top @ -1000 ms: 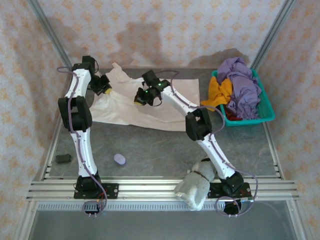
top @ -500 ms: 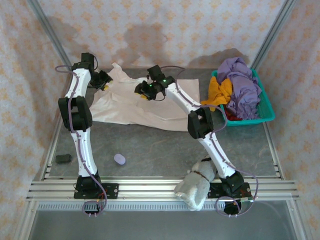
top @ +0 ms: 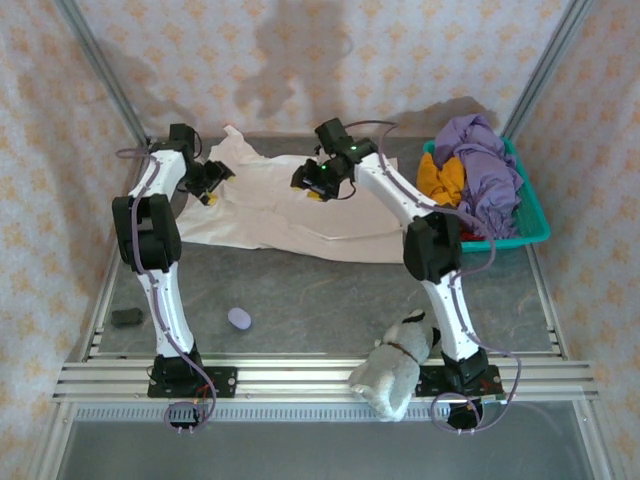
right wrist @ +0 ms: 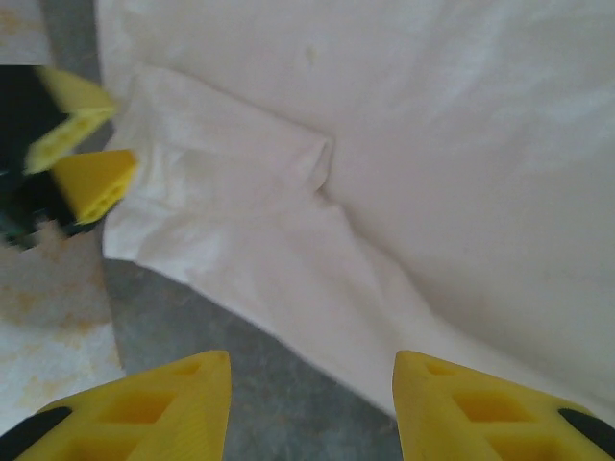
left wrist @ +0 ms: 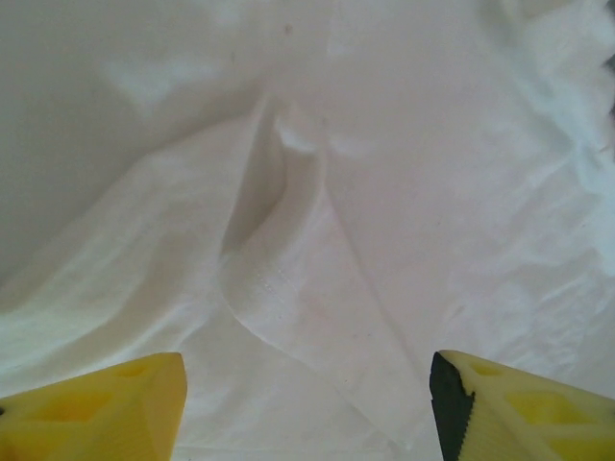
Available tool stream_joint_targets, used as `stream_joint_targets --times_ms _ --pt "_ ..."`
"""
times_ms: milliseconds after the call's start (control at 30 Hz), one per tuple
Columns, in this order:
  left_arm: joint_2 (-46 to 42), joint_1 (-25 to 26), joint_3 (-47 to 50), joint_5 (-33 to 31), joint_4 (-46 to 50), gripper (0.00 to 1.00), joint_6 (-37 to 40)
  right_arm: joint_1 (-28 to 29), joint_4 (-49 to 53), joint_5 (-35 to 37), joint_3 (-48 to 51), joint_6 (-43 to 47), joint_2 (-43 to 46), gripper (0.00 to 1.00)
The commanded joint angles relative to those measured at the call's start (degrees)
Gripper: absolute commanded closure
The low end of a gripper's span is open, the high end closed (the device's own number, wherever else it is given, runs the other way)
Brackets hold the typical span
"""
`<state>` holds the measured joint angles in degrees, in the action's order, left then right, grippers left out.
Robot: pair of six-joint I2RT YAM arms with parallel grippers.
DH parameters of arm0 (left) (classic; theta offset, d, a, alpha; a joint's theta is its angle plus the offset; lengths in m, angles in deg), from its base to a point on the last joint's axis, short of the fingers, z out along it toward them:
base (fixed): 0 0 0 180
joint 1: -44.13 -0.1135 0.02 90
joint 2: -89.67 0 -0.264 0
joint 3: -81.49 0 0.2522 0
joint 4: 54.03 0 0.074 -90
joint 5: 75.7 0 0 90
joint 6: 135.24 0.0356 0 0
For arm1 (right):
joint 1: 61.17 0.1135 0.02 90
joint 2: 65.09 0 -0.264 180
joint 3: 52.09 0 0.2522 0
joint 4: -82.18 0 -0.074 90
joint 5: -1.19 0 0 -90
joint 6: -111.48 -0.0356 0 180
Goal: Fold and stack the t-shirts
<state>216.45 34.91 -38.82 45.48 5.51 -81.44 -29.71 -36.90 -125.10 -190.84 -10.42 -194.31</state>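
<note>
The cream-white t-shirt [top: 270, 215] lies spread and wrinkled across the back of the table. My left gripper [top: 212, 182] hovers over its left part, open, with a raised fold of cloth [left wrist: 288, 221] under the jaws [left wrist: 307, 408] and nothing between them. My right gripper [top: 312, 185] is over the middle of the shirt, also open [right wrist: 312, 408], its fingers straddling the shirt's edge [right wrist: 317, 327] and bare table. The left gripper's yellow fingertips [right wrist: 91, 178] show beside a shirt corner. Purple [top: 488, 165], orange [top: 440, 178] and red [top: 462, 230] shirts are heaped in the basket.
The teal basket [top: 535, 228] stands at the back right. A grey-white plush toy [top: 395, 372] lies by the right arm's base. A small lilac object [top: 240, 318] and a dark object [top: 127, 317] sit on the grey table [top: 330, 290] near the front left.
My right gripper has moved back and to the right over the shirt. My left gripper shifted only slightly. Both have opened.
</note>
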Motion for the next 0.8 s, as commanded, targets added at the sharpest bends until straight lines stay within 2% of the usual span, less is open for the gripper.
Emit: stream_joint_targets --times_ms 0,400,600,767 --pt "-1.80 1.07 4.44 1.34 -7.11 0.28 -2.24 -0.17 -0.13 2.40 3.17 2.10 5.18 0.52" --pt "2.64 2.35 3.65 2.46 -12.35 0.28 -6.88 -2.78 -1.25 3.07 15.03 3.68 14.07 0.52" --pt "5.21 3.11 0.57 2.72 -12.22 0.28 -8.10 -4.40 -1.91 2.98 19.20 4.09 16.89 0.52" --pt "7.30 4.10 -3.30 4.39 -17.15 0.28 -12.27 -5.26 -2.12 3.07 22.01 4.45 19.12 0.52"
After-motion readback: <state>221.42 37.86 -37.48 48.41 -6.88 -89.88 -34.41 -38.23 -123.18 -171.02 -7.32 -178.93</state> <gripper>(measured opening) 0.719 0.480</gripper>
